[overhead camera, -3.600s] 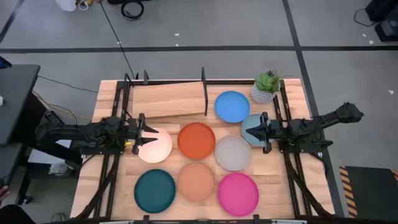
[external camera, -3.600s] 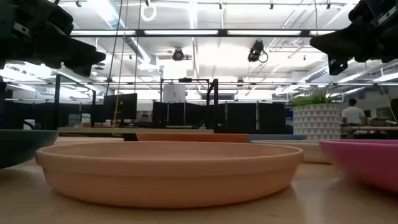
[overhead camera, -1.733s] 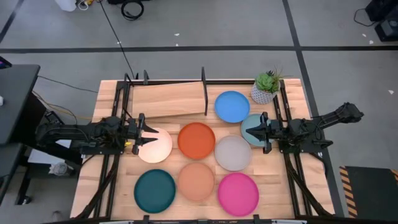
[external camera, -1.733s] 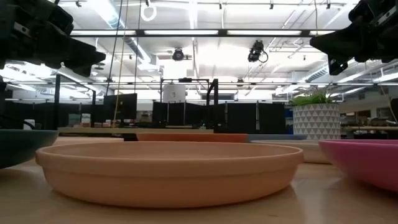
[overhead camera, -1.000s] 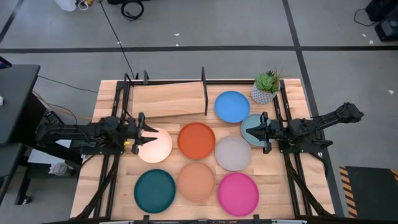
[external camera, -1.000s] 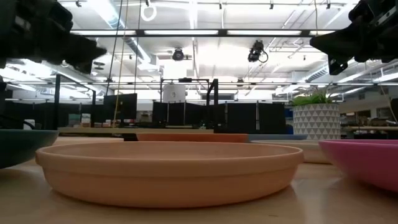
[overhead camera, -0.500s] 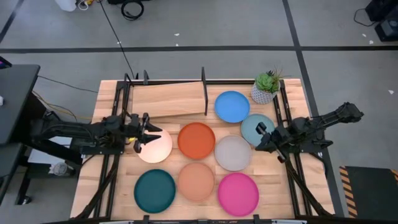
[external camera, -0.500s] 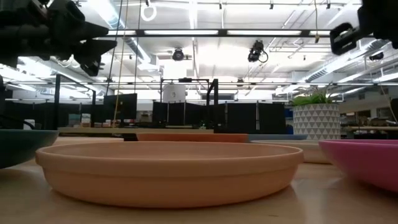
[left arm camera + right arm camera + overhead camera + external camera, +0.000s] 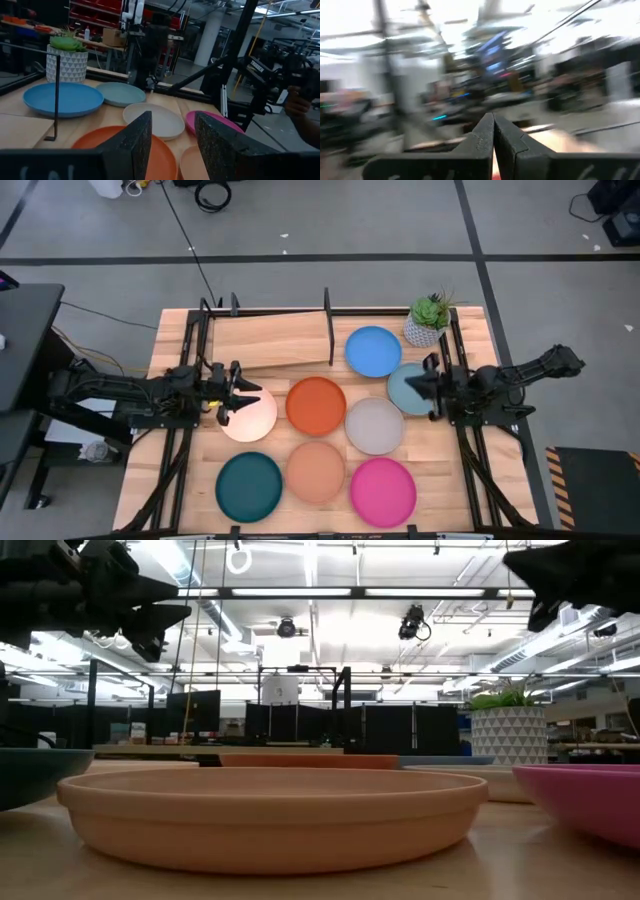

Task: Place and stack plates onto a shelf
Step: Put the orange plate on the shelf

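Wooden table (image 9: 175, 330): 8 plates (image 9: 316, 405), 1 shelf (image 9: 270, 340). L hand (image 9: 236, 392) parted, empty; R hand (image 9: 412, 382) closed, empty.

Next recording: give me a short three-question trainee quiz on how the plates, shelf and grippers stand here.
1. True or false: the shelf already holds a plate.
2. Which plate lies nearest the potted plant? A) teal B) blue C) magenta
3. Fill in: the left gripper hangs over the edge of the ____ plate, its fingers apart.

Key
1. False. The board is bare; all eight plates lie on the table.
2. B. The blue plate sits right beside the plant; the teal plate and magenta plate are in the near row.
3. Cream: the cream plate. The right gripper, shut and empty, is above the pale blue plate.
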You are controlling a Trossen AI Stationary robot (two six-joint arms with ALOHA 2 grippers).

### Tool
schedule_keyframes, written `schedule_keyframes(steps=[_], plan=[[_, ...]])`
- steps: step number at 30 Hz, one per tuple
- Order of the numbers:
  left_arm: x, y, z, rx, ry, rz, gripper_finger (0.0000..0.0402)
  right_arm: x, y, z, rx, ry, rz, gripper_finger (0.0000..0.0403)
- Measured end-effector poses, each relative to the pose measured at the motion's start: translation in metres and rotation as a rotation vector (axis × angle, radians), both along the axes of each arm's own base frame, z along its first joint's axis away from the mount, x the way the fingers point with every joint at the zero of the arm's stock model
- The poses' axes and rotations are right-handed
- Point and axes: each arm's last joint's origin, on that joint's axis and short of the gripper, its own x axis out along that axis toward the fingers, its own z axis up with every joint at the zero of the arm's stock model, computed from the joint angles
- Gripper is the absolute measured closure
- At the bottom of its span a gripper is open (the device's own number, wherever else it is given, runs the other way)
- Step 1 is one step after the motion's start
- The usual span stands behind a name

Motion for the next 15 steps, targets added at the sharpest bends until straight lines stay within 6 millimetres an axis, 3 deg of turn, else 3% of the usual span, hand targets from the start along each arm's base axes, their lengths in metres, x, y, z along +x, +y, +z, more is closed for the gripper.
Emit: schedule_keyframes(steps=[3, 8, 15], plan=[[0.000, 0.000, 0.004, 0.022, -0.042, 0.002, 0.0246, -0.002, -0.005, 0.005, -0.078, -0.033, -0.130, 0.0391], [-0.001, -0.001, 0.013, 0.067, -0.121, -0.017, 0.0246, -0.001, -0.007, 0.010, -0.153, -0.047, -0.133, 0.0391], [0.000, -0.001, 0.030, 0.086, -0.172, -0.017, 0.0246, 0.023, -0.008, 0.016, -0.095, 0.209, -0.132, 0.0391]])
